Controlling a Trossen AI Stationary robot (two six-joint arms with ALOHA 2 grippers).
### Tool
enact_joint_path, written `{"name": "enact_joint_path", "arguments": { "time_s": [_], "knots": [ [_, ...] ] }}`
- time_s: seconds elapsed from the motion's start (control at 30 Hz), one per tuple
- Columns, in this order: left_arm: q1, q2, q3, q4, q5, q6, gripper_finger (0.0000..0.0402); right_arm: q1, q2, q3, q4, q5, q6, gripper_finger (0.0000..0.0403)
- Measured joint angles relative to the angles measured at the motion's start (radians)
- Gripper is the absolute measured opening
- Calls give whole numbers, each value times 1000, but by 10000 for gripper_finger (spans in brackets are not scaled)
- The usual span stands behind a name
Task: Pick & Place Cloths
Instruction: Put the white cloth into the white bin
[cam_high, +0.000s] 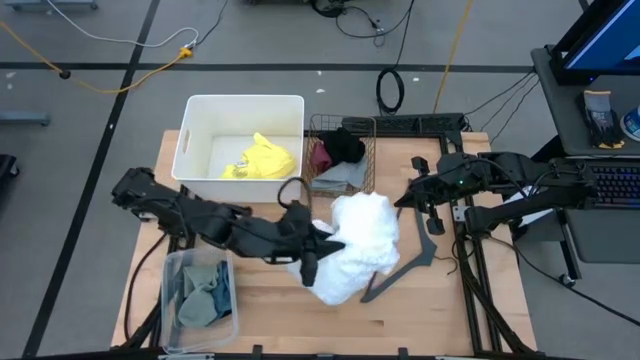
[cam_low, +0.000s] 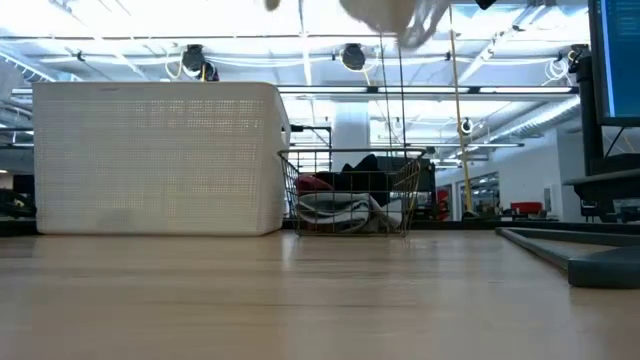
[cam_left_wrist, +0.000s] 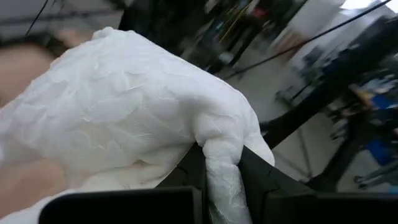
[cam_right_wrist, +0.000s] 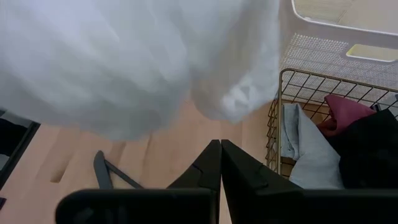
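Note:
A big white cloth (cam_high: 358, 245) hangs in the air over the table's middle, and its lower end shows at the top of the low view (cam_low: 388, 14). My left gripper (cam_high: 322, 246) is shut on it. My right gripper (cam_high: 404, 200), shut and empty, hovers just right of the cloth, which fills the top of its wrist view (cam_right_wrist: 124, 56). A yellow cloth (cam_high: 262, 158) lies in the white bin (cam_high: 195, 110). Maroon (cam_high: 320, 157), black (cam_high: 346, 145) and grey (cam_high: 336, 178) cloths sit in the wire basket (cam_high: 372, 125). Teal and sage cloths (cam_high: 203, 292) lie in a clear tub. My left gripper pinches a bunched fold of the white cloth (cam_left_wrist: 219, 167) between its two fingers (cam_left_wrist: 261, 180), at the cloth's left side. The rest of the cloth (cam_left_wrist: 118, 106) billows past the fingers. The low view shows the cloth lifted clear of the table.
A thin black angled bar (cam_high: 405, 268) lies on the wood right of the cloth, below my right gripper. The clear tub (cam_high: 168, 300) stands at the near left corner. The bin and the basket line the far edge. Bare wood (cam_high: 290, 320) runs along the near edge.

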Motion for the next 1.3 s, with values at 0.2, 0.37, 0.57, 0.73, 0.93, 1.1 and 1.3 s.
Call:
{"name": "enact_joint_path", "arguments": {
  "time_s": [0.2, 0.37, 0.57, 0.73, 0.93, 1.1, 1.3],
  "knots": [
    [-4, -31, 1, 175, 46, 155, 39, 0, 0, 0, 0, 0, 0, 4],
    [-4, -28, 1, 309, 158, 268, 39, 0, 0, 0, 0, 0, 0, 4],
    [-4, -29, 1, 412, 237, 346, 39, 0, 0, 0, 0, 0, 0, 4],
    [-4, -30, 1, 482, 285, 382, 39, 0, 0, 0, 0, 0, 0, 4],
    [-4, -29, 1, 477, 278, 395, 39, 0, 0, 0, 0, 0, 0, 4],
    [-5, -29, 1, 487, 130, 455, 39, 0, 0, 0, 0, 0, 0, 4],
    [-1, -29, 1, 514, -181, 591, 39, 0, 0, 0, 0, 0, 0, 4]
  ]
}}
